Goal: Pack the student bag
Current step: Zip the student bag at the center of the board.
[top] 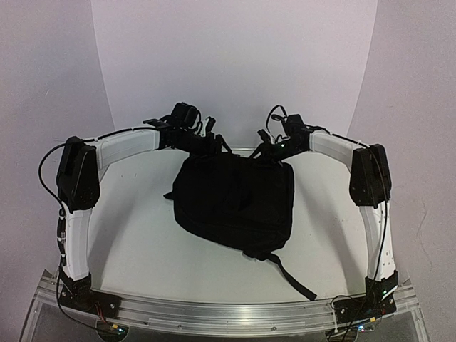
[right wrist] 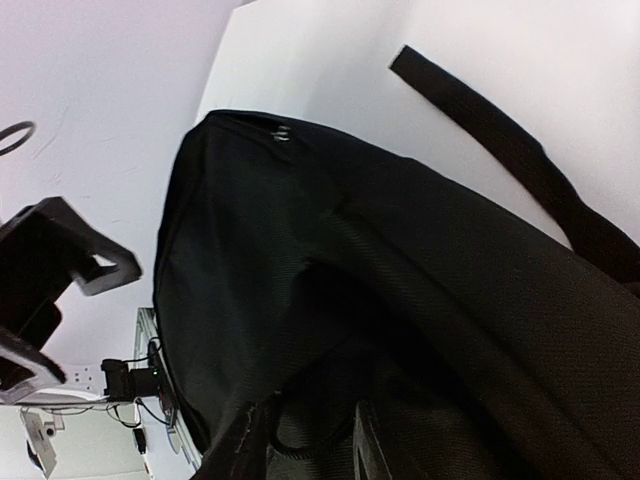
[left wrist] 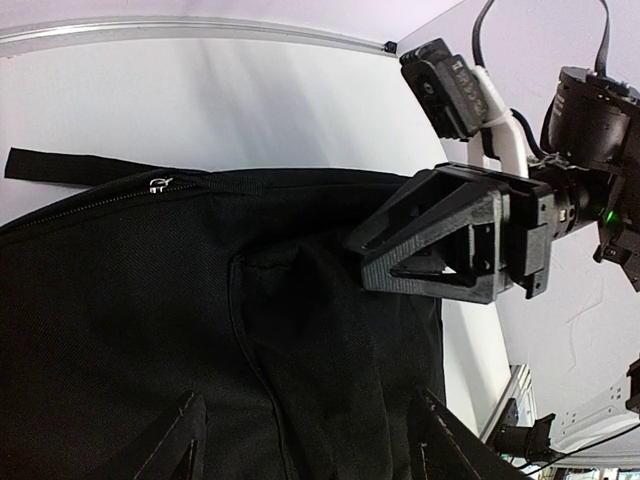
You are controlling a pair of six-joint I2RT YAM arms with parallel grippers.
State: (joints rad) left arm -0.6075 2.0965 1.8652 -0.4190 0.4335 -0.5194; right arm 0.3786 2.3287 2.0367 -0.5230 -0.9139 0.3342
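Centrally on the white tabletop (top: 142, 242) lies the black backpack (top: 235, 203), one strap (top: 296, 278) trailing near-right. The left gripper (left wrist: 310, 432) has its jaws spread over the far-left edge; the right gripper (right wrist: 302, 440) has its jaws closing on fabric at the far-right corner.

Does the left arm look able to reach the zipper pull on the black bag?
Probably yes: the zipper pull lies bare on the student bag, ahead of the open left gripper, nothing over it.
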